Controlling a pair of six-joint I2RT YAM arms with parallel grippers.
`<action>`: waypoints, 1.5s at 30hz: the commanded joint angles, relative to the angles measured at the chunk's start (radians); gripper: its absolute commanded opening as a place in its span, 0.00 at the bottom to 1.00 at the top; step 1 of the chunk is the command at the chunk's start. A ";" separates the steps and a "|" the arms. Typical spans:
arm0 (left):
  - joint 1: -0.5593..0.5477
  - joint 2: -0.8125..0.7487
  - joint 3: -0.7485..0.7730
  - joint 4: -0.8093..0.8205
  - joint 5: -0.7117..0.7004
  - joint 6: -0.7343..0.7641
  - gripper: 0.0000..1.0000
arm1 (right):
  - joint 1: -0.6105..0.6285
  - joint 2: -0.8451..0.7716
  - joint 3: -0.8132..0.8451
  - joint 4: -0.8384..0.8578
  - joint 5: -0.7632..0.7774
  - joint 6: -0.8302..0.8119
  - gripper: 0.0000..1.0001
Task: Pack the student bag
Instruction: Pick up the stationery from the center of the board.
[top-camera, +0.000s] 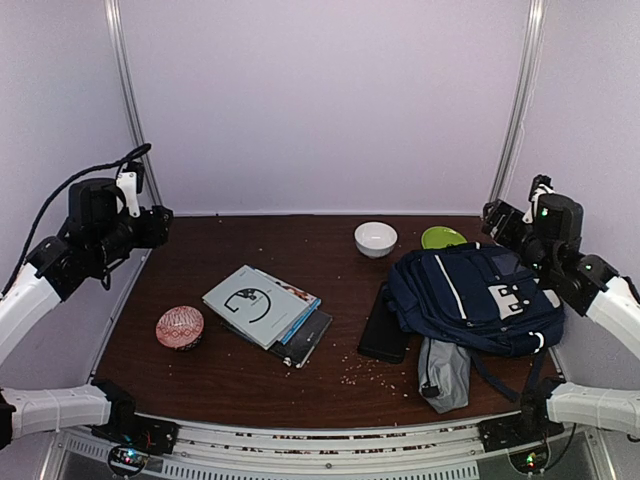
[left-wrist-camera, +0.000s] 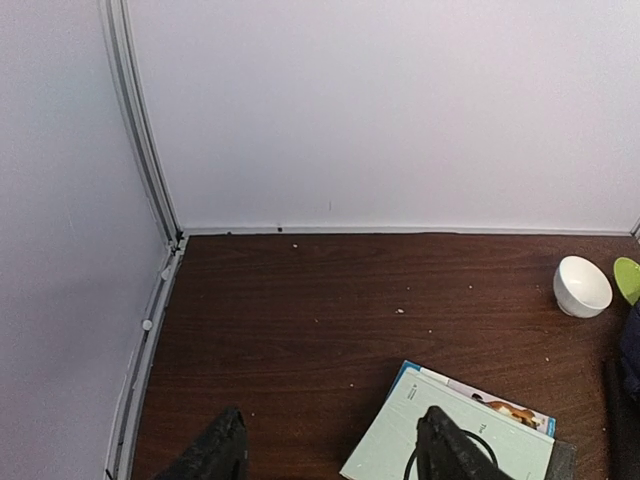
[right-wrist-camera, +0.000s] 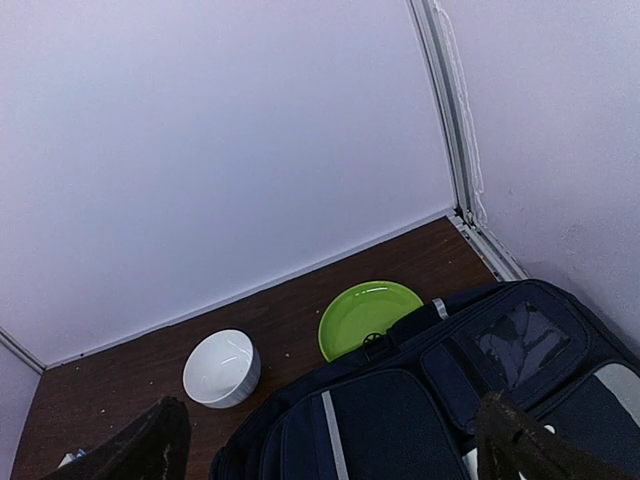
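Note:
The navy-blue student bag (top-camera: 475, 295) lies flat at the right of the table, white stripe and buckle patch up; it also shows in the right wrist view (right-wrist-camera: 420, 420). A stack of books (top-camera: 265, 308) with a pale green cover on top lies mid-table, and shows in the left wrist view (left-wrist-camera: 460, 440). A black flat case (top-camera: 384, 328) lies against the bag's left side. A grey pouch (top-camera: 445, 372) lies at the bag's near edge. My left gripper (left-wrist-camera: 335, 445) is open, raised at the far left. My right gripper (right-wrist-camera: 335, 440) is open, raised above the bag's far right.
A white bowl (top-camera: 375, 238) and a green plate (top-camera: 442, 237) sit at the back; both show in the right wrist view, the bowl (right-wrist-camera: 222, 368) left of the plate (right-wrist-camera: 368, 315). A red patterned bowl (top-camera: 180, 327) sits near left. Crumbs are scattered on the wood. White walls enclose three sides.

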 joint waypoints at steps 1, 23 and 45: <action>0.009 -0.017 -0.015 0.072 -0.007 0.015 0.98 | -0.009 -0.026 0.015 -0.048 0.002 -0.012 0.99; 0.009 -0.018 -0.007 0.061 0.055 -0.008 0.98 | 0.305 0.377 0.086 -0.317 -0.010 0.076 0.86; 0.010 -0.015 0.004 0.039 0.082 -0.008 0.98 | 0.277 0.808 0.378 -0.340 -0.002 0.038 0.45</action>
